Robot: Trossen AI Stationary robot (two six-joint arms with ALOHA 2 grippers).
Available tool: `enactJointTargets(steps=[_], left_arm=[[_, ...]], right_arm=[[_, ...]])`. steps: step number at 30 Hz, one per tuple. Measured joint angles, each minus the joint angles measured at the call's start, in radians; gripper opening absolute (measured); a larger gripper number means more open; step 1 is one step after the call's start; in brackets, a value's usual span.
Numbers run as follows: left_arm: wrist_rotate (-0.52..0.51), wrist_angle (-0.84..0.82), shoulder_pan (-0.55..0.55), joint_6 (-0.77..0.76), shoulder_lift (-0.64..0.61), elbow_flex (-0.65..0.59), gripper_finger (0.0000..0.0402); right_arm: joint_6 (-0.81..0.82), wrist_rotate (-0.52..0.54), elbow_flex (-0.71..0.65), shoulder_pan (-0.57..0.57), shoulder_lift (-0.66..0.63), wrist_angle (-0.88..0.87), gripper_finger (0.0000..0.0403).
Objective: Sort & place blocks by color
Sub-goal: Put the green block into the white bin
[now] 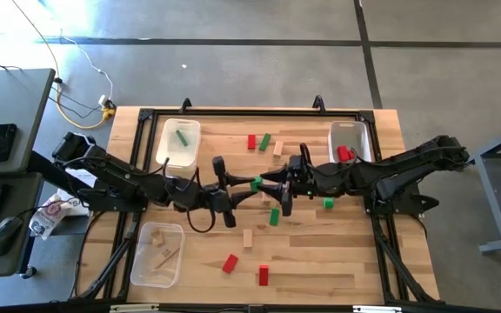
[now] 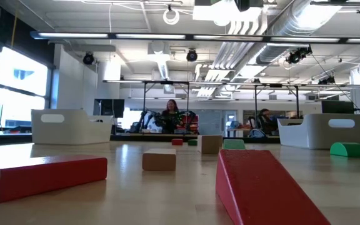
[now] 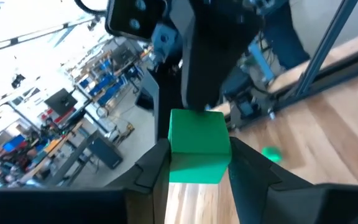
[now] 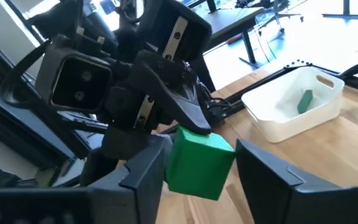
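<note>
A green block (image 3: 197, 134), a small cube, hangs in the air over the table's middle (image 1: 257, 183). My left gripper (image 3: 197, 148) reaches in level from the table's left and is shut on it. My right gripper (image 4: 204, 146) comes level from the right, and its open fingers stand on either side of the same block (image 4: 197, 163). In the right wrist view a gap shows between the block and one finger (image 4: 263, 174). Loose red, green and plain wood blocks lie flat on the table. My left gripper pinches the green block's two opposite sides (image 3: 174, 163) between its two fingers (image 3: 149, 175). The fingers point level, coming from the table's left. The block sits upright in the hold, lifted clear of the table. Whether my right gripper's other finger (image 4: 143, 177) touches the block, I cannot tell.
A bin (image 1: 165, 155) at far left holds a green block (image 1: 182, 137). A bin (image 1: 361, 132) at far right holds a red one (image 1: 344, 154). A clear bin (image 1: 150, 269) at near left holds wood pieces. Loose blocks lie at the far middle (image 1: 265, 142) and the near middle (image 1: 230, 263).
</note>
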Motion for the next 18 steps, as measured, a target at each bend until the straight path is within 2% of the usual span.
enactJointTargets(steps=[6, 12, 18], left_arm=[[-0.107, -0.107, 0.0, 0.005, 0.0, 0.0, 0.0106], [-0.352, -0.303, 0.001, 0.005, -0.014, -0.001, 0.0106], [-0.379, -0.491, 0.014, -0.114, -0.049, -0.003, 0.0105]], right_arm=[[0.004, 0.042, 0.001, 0.0, 0.0, -0.015, 0.0218], [0.007, 0.043, 0.001, 0.0, -0.001, -0.1, 0.0224], [0.007, 0.042, 0.001, 0.0, -0.001, -0.167, 0.0224]])
